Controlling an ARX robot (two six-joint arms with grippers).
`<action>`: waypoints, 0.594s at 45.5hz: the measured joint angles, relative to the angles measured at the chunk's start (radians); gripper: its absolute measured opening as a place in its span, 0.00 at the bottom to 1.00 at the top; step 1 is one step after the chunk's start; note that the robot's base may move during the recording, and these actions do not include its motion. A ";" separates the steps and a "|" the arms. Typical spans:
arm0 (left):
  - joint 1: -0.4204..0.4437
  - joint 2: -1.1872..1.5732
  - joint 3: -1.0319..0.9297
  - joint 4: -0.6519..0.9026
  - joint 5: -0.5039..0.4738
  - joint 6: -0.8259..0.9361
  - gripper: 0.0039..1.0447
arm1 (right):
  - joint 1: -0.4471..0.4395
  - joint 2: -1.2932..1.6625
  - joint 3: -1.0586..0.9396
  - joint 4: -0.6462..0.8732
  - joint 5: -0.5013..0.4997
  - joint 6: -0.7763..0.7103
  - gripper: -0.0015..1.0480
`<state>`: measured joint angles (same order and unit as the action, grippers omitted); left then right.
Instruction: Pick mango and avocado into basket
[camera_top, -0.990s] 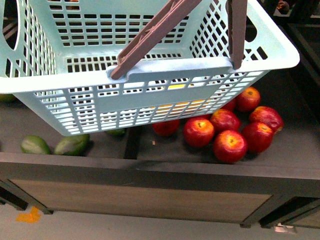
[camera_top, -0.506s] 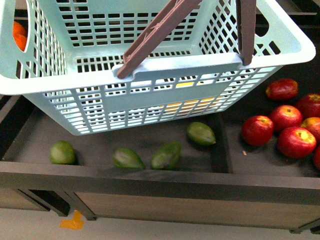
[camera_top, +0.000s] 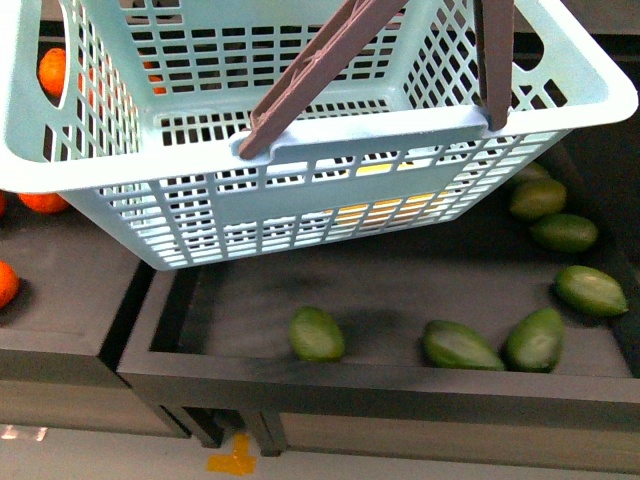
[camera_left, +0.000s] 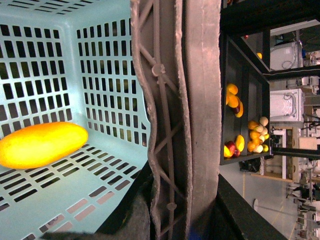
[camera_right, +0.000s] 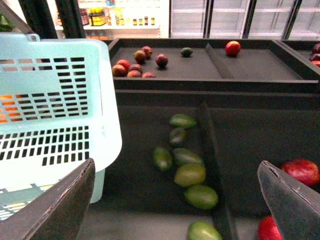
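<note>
Your right claw (camera_right: 176, 167) hangs spread wide over the dark bin (camera_top: 400, 378) with nothing between its fingers; of the left claw you cannot tell how wide it stands. Its wrist view shows the brown handle (camera_left: 192, 100) close against the camera and the inside of the basket, so I see that it carries the basket (camera_top: 300, 200). The avocado (camera_right: 201, 196) lies loose on the bin floor below the right claw, near the divider (camera_right: 206, 130) and just beside a paler one; other avocados (camera_top: 317, 334) are scattered about. Expect it to be smooth, egg-shaped and ready to roll or squirt out of a pinch; probably firm, yet easily bruised. Close gently across its broad middle, on the short axis. The divider rises close by, with red apples (camera_right: 300, 171) beyond it; keep your fingers off that wall. The basket overhangs the rear of the bin; the mango (camera_left: 42, 145) already lies on its floor. Oranges (camera_top: 50, 70) sit further left; a far shelf (camera_right: 165, 75) carries more fruit.
</note>
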<state>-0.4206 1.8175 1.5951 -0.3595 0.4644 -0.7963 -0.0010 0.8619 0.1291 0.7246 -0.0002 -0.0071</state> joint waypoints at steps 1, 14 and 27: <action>0.000 0.000 0.000 0.000 0.001 0.000 0.19 | 0.000 0.000 0.000 0.000 0.000 0.000 0.92; 0.000 0.000 -0.001 0.000 -0.003 0.000 0.19 | 0.000 0.000 0.000 0.000 0.000 0.000 0.92; 0.001 0.000 -0.001 0.000 0.000 0.000 0.19 | 0.000 0.001 -0.001 0.000 -0.002 0.000 0.92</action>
<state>-0.4198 1.8175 1.5944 -0.3595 0.4641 -0.7967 -0.0010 0.8631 0.1284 0.7246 -0.0021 -0.0074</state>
